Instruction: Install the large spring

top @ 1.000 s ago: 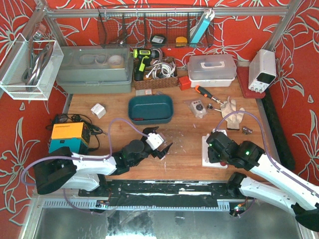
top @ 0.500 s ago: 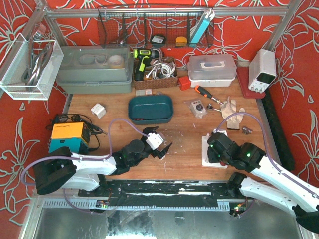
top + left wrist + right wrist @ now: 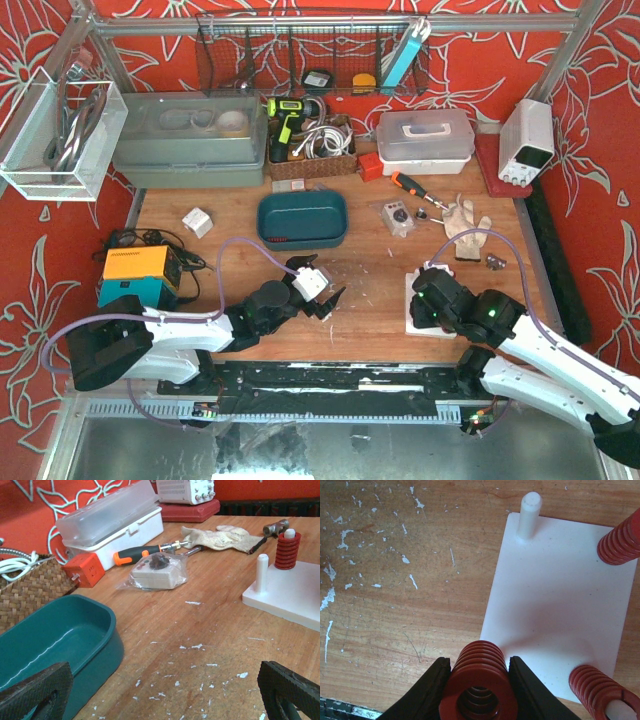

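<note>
Jaws of right gripper pinch large red spring over near edge of white peg plate, bore lengthwise, likely for dropping onto bare peg farther off. Left gripper, well left, spread and idle.

The paint-flecked wooden bench carries a teal plastic tray, a white pegged plate and an orange-handled screwdriver.

Top view looks down; both close wrist views share the white base.
</note>
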`<state>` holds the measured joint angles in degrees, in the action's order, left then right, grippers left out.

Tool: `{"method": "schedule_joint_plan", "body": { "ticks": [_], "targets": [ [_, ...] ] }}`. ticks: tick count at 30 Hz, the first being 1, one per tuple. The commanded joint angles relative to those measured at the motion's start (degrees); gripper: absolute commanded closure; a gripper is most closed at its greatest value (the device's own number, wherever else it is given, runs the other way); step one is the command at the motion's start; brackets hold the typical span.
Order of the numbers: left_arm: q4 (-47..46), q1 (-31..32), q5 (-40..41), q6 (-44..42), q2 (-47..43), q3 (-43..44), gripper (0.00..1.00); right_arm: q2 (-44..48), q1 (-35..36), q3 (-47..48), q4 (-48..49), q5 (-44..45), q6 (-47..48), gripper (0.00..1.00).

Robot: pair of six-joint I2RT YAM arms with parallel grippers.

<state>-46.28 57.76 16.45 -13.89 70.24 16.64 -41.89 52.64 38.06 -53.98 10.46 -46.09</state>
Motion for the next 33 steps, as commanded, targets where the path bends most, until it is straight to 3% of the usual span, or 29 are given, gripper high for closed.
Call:
{"method": "schedule_joint_plan", "body": {
  "ticks": [1,16,28,33],
  "targets": [
    [-1.0,0.1,0.9,0.1,-0.6,1.1,0.00,-0.7,0.1,-1.7,0.1,0.8,-1.1,1.00],
    [-0.9,0.1,0.9,0.1,-0.6,1.1,0.00,1.3,0.1,3.0,-6.3,2.4,0.9,1.00],
    [-0.8,0.1,0.9,0.1,-0.8,1.1,0.00,0.4,0.1,-2.9,0.7,0.5,-0.9,1.00],
    [-0.8,0.0,0.9,0.0,-1.0,1.0,0.00,-0.5,0.0,-5.3,3.7,1.1,-2.5,0.95]
  ]
}}
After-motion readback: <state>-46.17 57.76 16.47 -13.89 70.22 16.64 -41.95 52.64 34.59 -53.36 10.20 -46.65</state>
